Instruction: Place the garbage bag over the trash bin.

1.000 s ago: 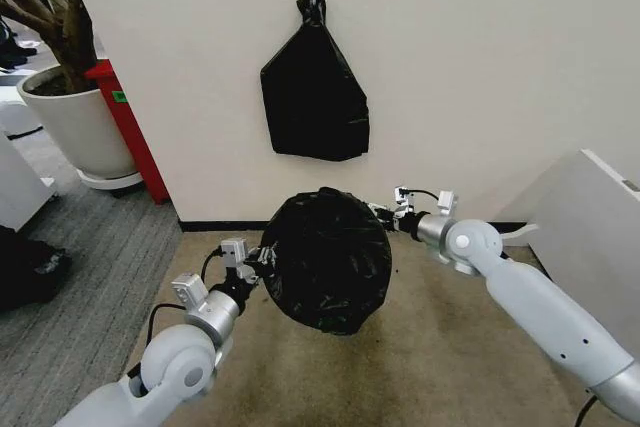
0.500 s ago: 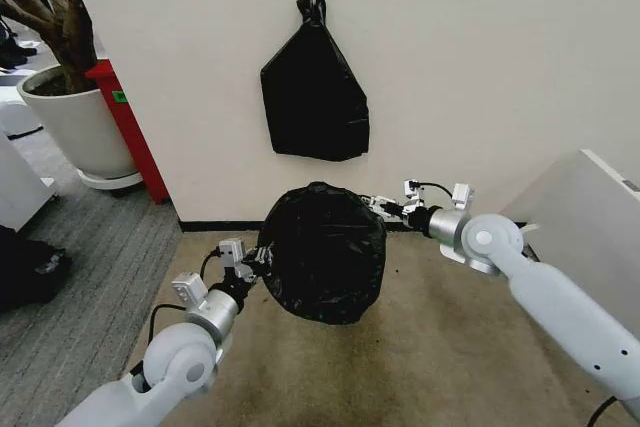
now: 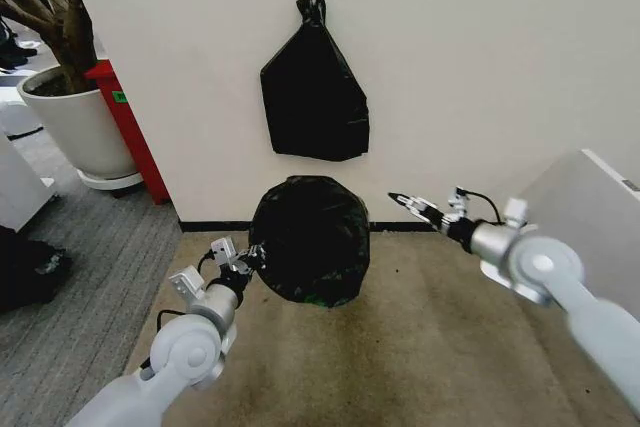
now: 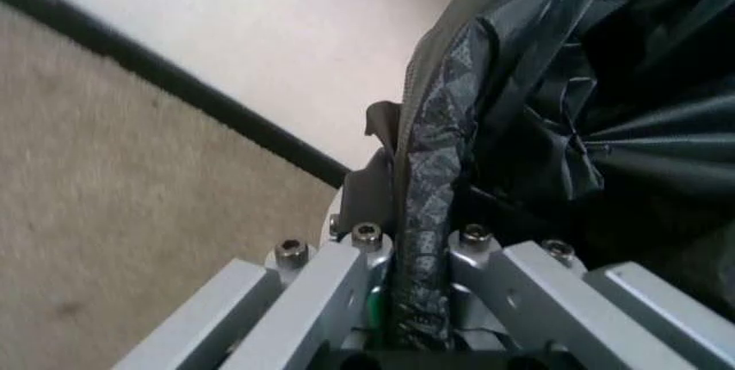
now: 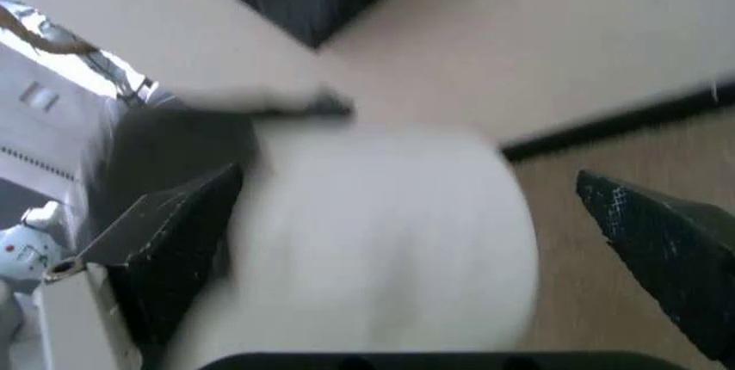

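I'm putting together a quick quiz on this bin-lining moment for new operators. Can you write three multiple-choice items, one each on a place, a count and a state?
1. Where does the knotted black bag bundle hang?
A. On the wall above the bin
B. On the plant pot
C. On the floor by the red stand

2. How many tools are clamped on the garbage bag?
A. None
B. One
C. Two

3. What state is the right tool in?
A. Shut on the bag
B. Open, off the bag
C. Shut on the bin rim

Answers:
1 A: the bag bundle hangs from a wall hook, above the bag-covered trash bin.
2 B: the left tool pinches the edge of the garbage bag between its fingers; the other grips nothing.
3 B: the right tool sits beside the bag, fingers spread apart.
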Motion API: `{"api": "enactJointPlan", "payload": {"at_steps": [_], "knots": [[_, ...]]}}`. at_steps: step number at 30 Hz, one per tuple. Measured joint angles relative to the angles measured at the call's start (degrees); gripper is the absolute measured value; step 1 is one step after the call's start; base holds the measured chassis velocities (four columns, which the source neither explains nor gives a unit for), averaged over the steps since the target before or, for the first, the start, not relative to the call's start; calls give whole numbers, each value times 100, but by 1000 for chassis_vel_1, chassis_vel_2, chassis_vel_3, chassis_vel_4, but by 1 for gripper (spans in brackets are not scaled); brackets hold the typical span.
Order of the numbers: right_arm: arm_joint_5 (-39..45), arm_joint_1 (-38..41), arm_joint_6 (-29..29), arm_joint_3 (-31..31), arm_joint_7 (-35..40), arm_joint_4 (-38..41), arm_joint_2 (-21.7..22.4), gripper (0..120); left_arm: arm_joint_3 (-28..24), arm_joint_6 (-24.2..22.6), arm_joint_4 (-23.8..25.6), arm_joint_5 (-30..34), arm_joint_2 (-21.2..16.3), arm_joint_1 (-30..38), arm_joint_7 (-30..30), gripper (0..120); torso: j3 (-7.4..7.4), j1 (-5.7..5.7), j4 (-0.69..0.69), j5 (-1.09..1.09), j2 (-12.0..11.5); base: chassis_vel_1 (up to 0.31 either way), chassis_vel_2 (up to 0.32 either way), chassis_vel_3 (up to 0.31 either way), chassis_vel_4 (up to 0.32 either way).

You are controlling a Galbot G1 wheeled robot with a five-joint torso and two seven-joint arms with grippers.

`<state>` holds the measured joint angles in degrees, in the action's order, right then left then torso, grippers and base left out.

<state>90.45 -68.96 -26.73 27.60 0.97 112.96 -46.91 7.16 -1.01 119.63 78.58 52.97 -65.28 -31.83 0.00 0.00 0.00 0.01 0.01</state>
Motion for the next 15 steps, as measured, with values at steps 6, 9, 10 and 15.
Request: {"api": "enactJointPlan", "payload": {"at_steps": [6, 9, 10, 15], "knots": [[-571, -1299, 64, 405, -137, 540, -722, 100, 46, -21, 33, 1150, 238, 347, -846, 1, -1, 0, -2, -2, 0, 0, 0, 0, 0], [-710, -1539, 73, 410, -48, 735, -1051, 100, 66, -45, 32, 1694, 344, 440, -1185, 1, 0, 0, -1, -1, 0, 0, 0, 0, 0], [-772, -1649, 79, 393, 100, 893, -1269, 100, 93, -71, 9, 2077, 433, 496, -1446, 1, 0, 0, -1, -2, 0, 0, 0, 0, 0], [-783, -1837, 72, 321, 582, 1312, -1794, 100, 262, -159, -114, 2760, 606, 536, -1897, 1, 0, 0, -1, -2, 0, 0, 0, 0, 0]]}}
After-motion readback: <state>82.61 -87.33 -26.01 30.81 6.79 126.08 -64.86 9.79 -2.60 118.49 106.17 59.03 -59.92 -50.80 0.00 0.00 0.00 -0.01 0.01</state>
